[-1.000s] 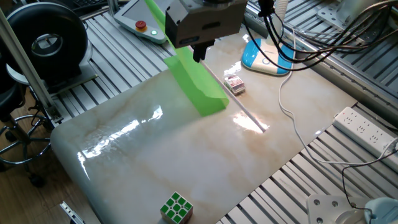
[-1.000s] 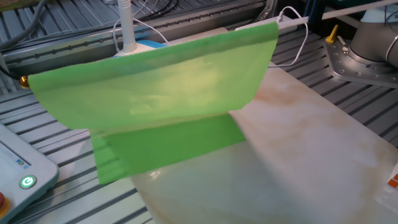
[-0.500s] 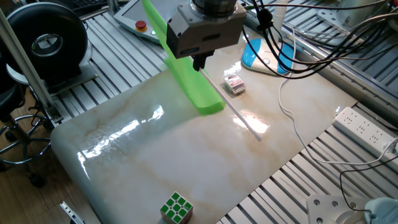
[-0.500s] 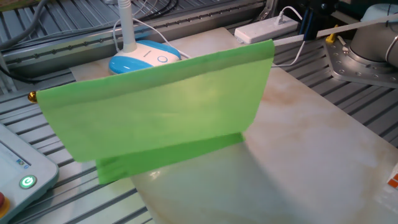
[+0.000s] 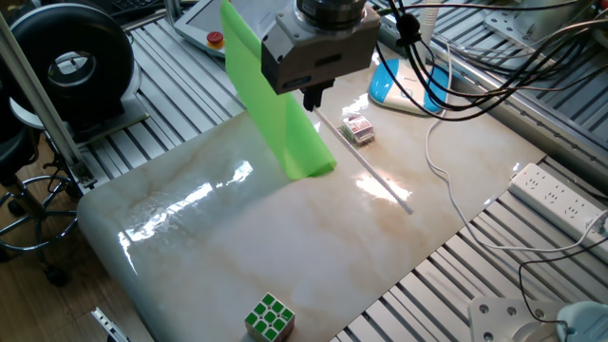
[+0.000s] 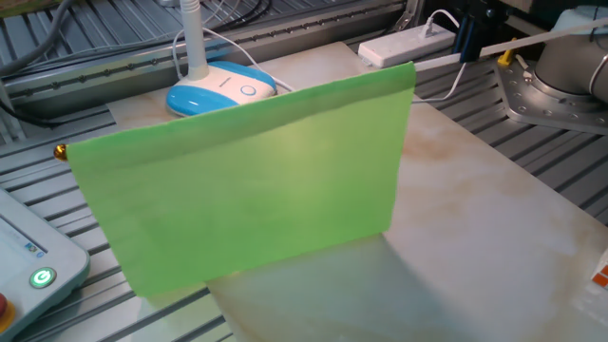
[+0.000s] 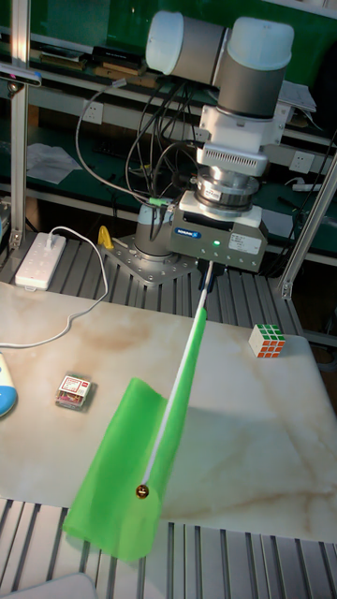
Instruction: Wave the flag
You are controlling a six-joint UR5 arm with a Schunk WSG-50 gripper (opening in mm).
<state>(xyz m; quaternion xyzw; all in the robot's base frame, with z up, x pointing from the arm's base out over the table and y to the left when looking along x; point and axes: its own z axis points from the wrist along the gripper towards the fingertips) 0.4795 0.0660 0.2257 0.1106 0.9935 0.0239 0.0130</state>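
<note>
Robot arm mid-wave with flag (image 7: pixel 126 487)

The claw (image 7: pixel 208 277) pinched the thin white stick at centre frame; the light, floppy green sheet hung above the worktop (image 5: pixel 285 247).

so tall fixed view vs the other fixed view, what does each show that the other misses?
Only the tall fixed view: the arm above the gripper, a puzzle cube and a small red-and-white box. Only the other fixed view: the blue-and-white lamp base in full, and a panel with a green lit button. Both: the gripper's fingers holding the white stick, the flag, the marble-look table and the white power strip.
</note>
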